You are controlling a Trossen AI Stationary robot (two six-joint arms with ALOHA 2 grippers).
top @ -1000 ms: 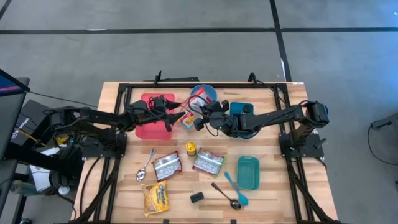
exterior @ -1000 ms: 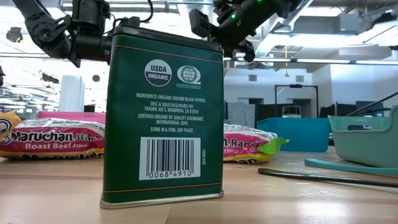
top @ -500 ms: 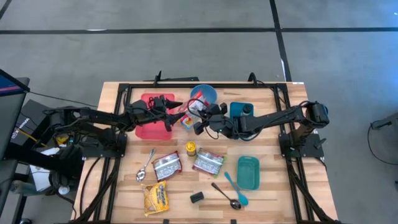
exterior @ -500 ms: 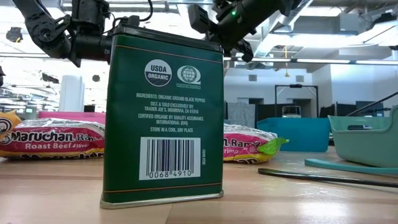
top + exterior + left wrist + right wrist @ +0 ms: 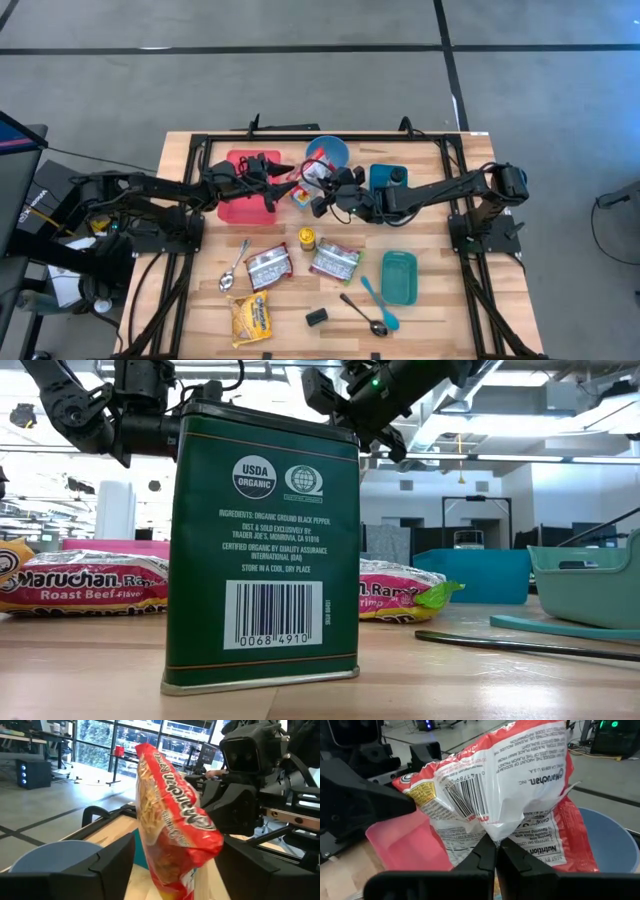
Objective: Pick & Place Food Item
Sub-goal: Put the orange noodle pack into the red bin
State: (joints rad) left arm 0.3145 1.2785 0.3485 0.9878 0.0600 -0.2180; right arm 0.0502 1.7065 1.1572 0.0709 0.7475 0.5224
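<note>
Ramen packet (image 5: 510, 785), red and white, hangs in the air at the back middle of the table (image 5: 440, 300), between the red tray (image 5: 240, 205) and the blue bowl (image 5: 330, 152). Both grippers are on it. Right gripper (image 5: 495, 855) has its jaws pressed together, pinching the wrapper's lower fold. Left gripper (image 5: 172, 870) has its fingers (image 5: 112, 865) spread wide on either side of the packet's bottom edge; cannot tell whether the pads press it or only flank it.

Room: this back strip is crowded, with the red tray under the left gripper, the blue bowl just behind the packet, and a teal box (image 5: 388, 177) just beside the right arm. Black frame rails run along the back and side edges of the table. In front of the grippers lies a strip of bare wood, then a yellow jar (image 5: 307, 239), two more ramen packets (image 5: 268, 266) and (image 5: 335, 261), a spoon (image 5: 235, 265), a yellow snack bag (image 5: 250, 318), a small dark tin (image 5: 316, 317), a teal tub (image 5: 399, 277), and a teal spatula (image 5: 378, 303) with a dark spoon (image 5: 362, 313) just beside it. Front right corner is bare wood.

Pose: left arm reaches in high from the left edge, stretched nearly flat over the red tray. Right arm stretches in from the right edge, passing in front of the teal box. The grippers meet nose to nose, both clear of the tabletop
</note>
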